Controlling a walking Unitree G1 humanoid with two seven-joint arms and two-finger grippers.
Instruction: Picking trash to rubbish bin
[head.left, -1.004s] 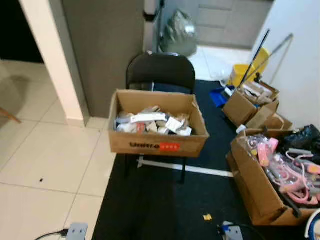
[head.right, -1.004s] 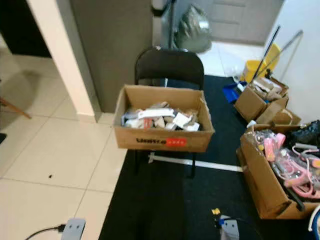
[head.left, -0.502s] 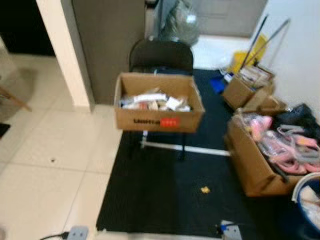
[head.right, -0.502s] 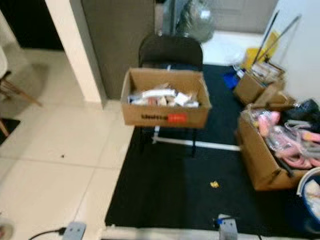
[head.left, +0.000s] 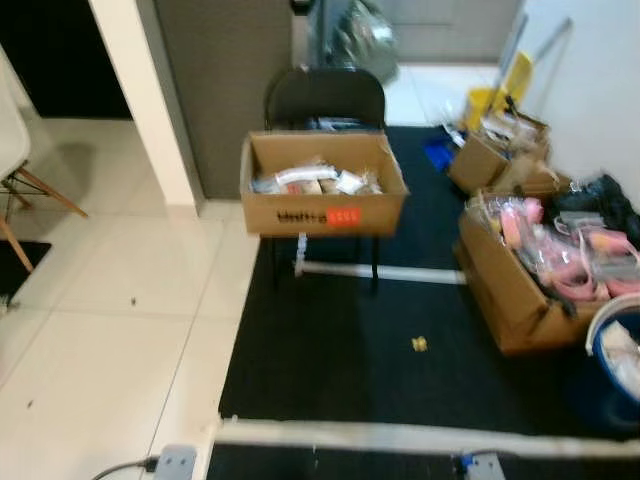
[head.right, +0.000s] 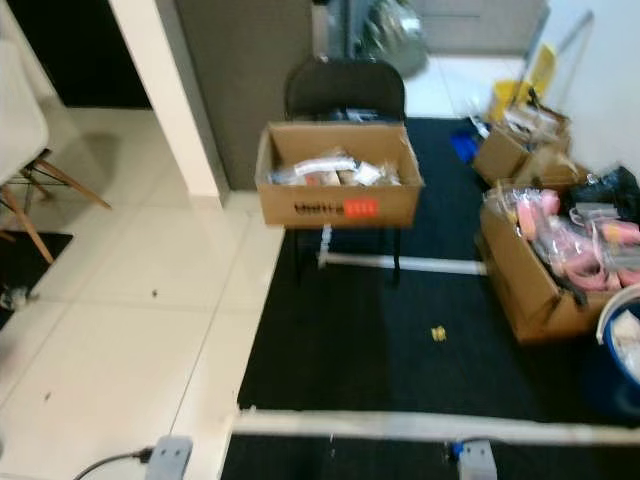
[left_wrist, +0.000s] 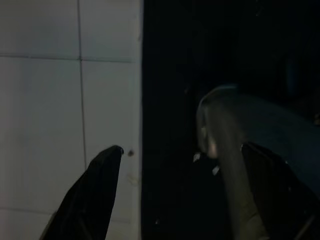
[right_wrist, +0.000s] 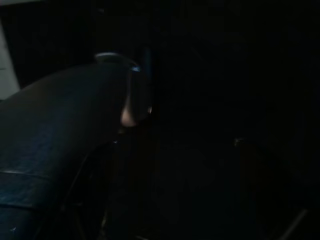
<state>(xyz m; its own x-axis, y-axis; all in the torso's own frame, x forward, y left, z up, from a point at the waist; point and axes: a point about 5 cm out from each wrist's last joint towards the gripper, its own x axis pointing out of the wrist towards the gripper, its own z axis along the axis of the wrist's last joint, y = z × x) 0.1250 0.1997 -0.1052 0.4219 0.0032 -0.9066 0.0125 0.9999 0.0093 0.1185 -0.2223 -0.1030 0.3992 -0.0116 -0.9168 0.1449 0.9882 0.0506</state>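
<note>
Small yellow scrap lying on the black mat, lower centre-right of the head view, well apart from the blue bin at the right edge. Probably light and crumpled, soft enough to pinch from above (too small to tell any long axis). Left claw spread open, grasping nothing, over the tile-mat edge. Right claw: cannot tell, view too dark.

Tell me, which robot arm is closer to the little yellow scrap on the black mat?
Right. The right arm is over the black mat, just nearer the robot than the yellow scrap; the left arm is over the white tiles, well off to the scrap's left.
</note>
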